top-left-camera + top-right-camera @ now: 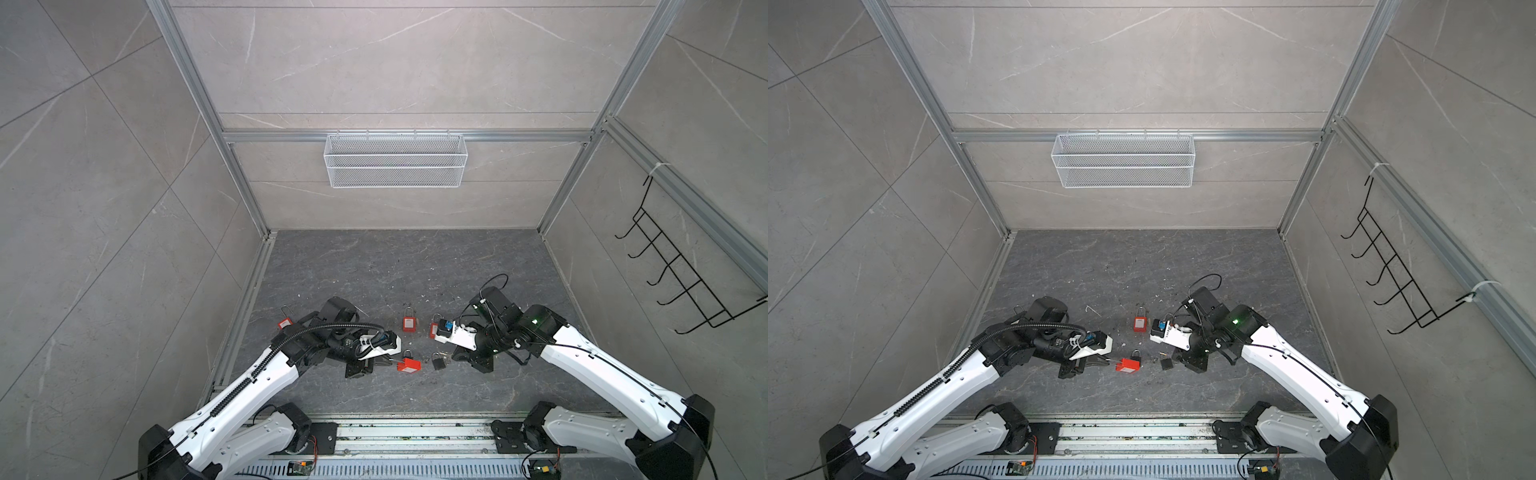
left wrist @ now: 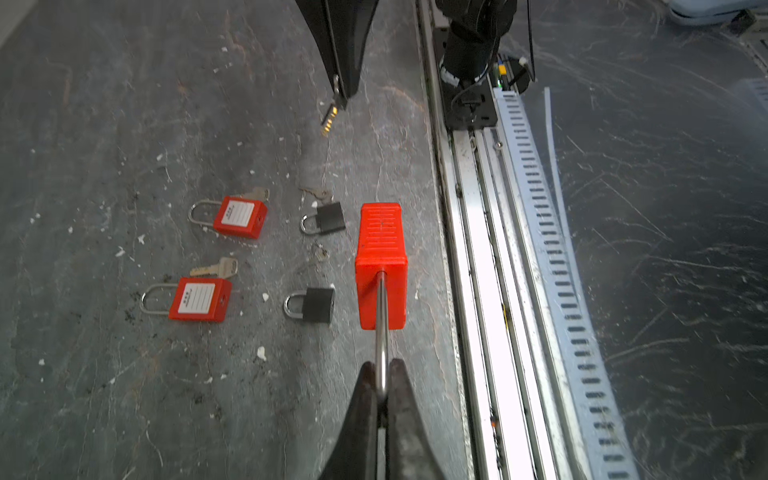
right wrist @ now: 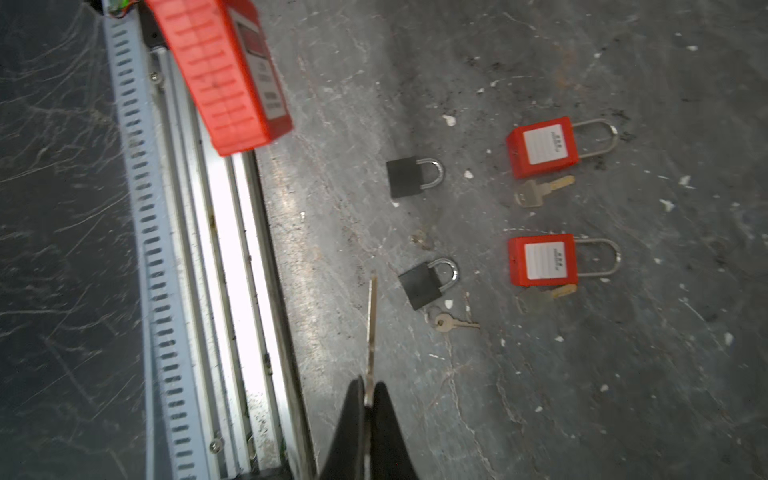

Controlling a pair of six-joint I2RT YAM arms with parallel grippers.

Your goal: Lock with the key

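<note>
I record a scuffed dark grey worktop [image 2: 124,395] carrying three red padlocks [image 2: 240,216] [image 2: 199,299] [image 1: 284,322], two black padlocks [image 2: 328,217] [image 2: 316,305], loose keys [image 2: 216,268] and white flecks [image 2: 261,353].

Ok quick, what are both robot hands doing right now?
The left gripper is closed, holding the red padlock by its shackle.
The right gripper is closed, holding a key.

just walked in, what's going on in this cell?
The left gripper is shut on the shackle of a red padlock. The right gripper is shut on a key, blade pointing out past its fingertips. Key and lock are apart, nothing inserted yet. Spare padlocks, red and black, lie on the table.
</note>
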